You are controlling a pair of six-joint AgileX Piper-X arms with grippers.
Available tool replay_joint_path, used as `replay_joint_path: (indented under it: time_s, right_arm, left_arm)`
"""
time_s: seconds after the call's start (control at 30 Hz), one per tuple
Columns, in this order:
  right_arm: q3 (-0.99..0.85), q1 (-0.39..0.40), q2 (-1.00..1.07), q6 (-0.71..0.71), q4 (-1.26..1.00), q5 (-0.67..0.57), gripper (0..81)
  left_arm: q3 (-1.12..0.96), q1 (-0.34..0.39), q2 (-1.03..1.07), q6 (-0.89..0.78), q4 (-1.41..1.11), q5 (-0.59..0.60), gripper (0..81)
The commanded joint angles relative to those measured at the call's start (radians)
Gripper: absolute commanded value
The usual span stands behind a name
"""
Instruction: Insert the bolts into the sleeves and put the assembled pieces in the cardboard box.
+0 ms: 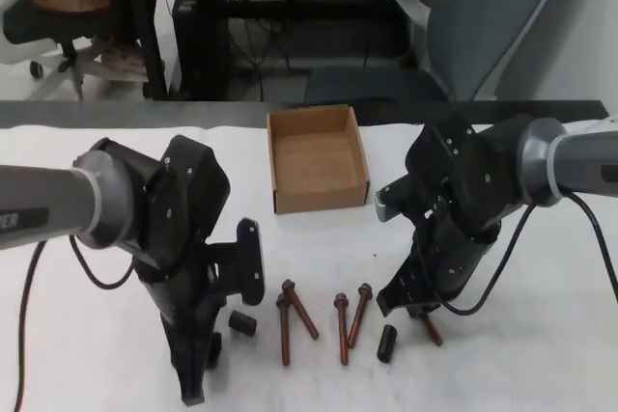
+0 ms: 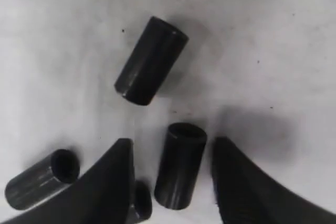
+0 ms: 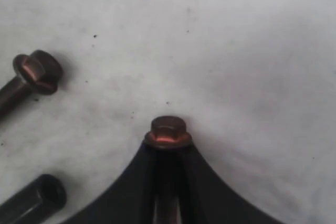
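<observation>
Got right claw (image 3: 169, 153) pinched shut on a bolt (image 3: 168, 132) just under the head, shank running back between the fingers and hidden there. Copper-brown, flanged hex head.

Got left claw (image 2: 173, 148) spread open around a sleeve (image 2: 180, 171) lying flat on the bench (image 2: 273, 51). Sits between the fingers with a small gap each side, long axis roughly along them, open bore at the far end. Black, short, hollow.

Reads as the grasp step: close left straight on, no yaw correction needed by the look of it. After that, need bore and shank coaxial.

Watch the neighbour sleeve (image 2: 142, 204) tucked right against one left finger (image 2: 105, 187); could get nudged.

Cardboard box (image 1: 273, 166) well apart, farther back, between the arms.
</observation>
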State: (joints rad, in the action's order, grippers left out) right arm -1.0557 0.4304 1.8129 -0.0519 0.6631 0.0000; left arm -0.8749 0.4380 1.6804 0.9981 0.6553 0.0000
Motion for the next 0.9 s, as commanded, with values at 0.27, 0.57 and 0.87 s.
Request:
replay_joint_path:
  time_s: [0.27,0.57,0.87]
  right_arm:
    - [0.010,0.007,-0.054,-0.023,0.005,-0.029,0.3]
    - [0.123,0.019,-0.407,0.034,-0.148,-0.168,0.3]
    - [0.420,0.166,-0.819,0.106,-0.749,-0.216,0.3]
  left_arm:
    - [-0.002,0.002,0.017,-0.221,-0.071,0.025,1.8]
    - [0.142,0.005,-0.302,-0.584,-0.320,0.394,1.8]
    - [0.580,0.111,-0.650,-1.080,-1.093,0.338,1.8]
